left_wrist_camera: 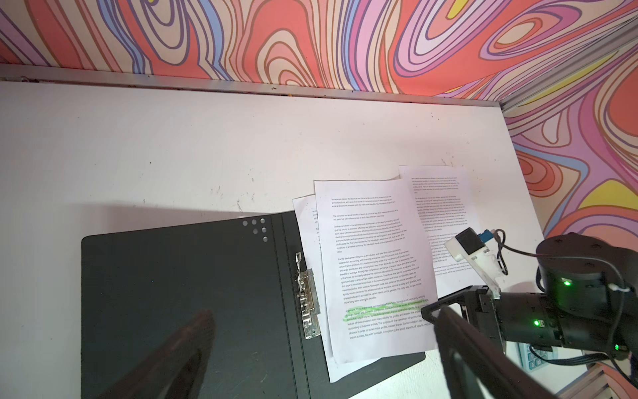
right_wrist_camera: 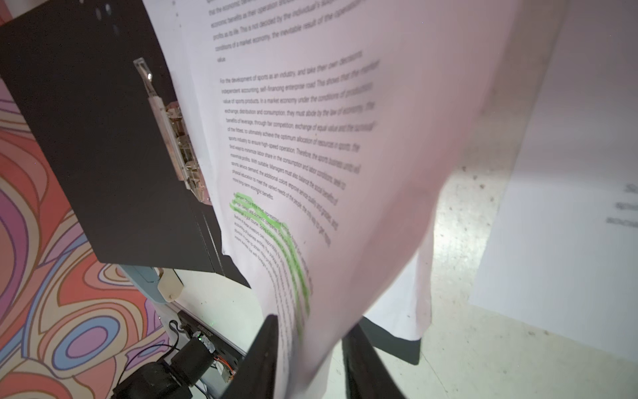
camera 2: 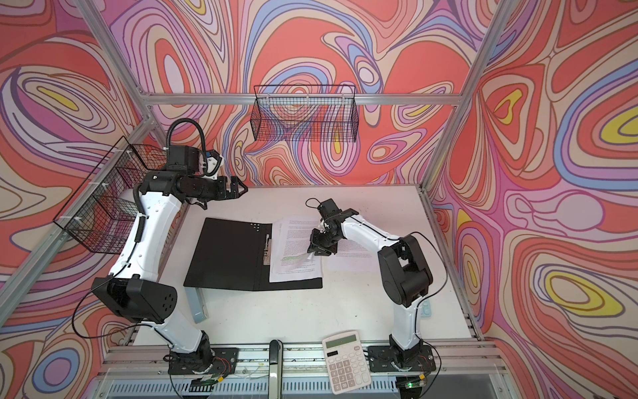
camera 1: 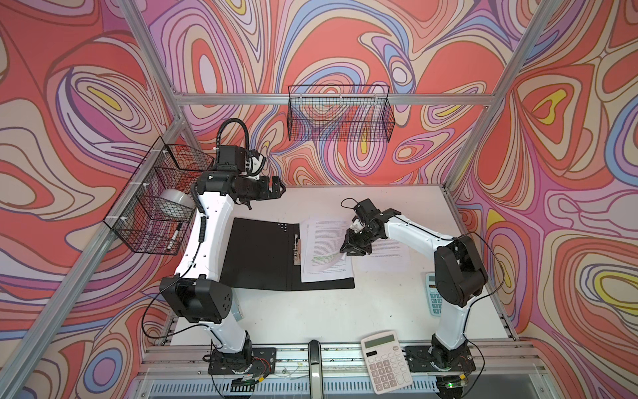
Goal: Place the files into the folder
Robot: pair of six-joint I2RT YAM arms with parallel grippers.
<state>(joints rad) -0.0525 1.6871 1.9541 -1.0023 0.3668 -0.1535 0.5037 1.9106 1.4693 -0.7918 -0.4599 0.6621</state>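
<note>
Calculator [camera 1: 386, 361] foremost — right end effector [camera 1: 349, 252] parted around files [camera 1: 324, 238], lengthwise front-to-back on folder [camera 1: 259, 255] | left end effector [camera 1: 280, 188] released

The black folder [camera 1: 262, 255] lies open mid-frame on the white tabletop [camera 1: 310, 317]. Printed sheets [camera 1: 326, 248] cover its right half; my right jaws sit over their curled right edge. My left jaws stand spread, up-frame of the folder, clear of it.
</note>
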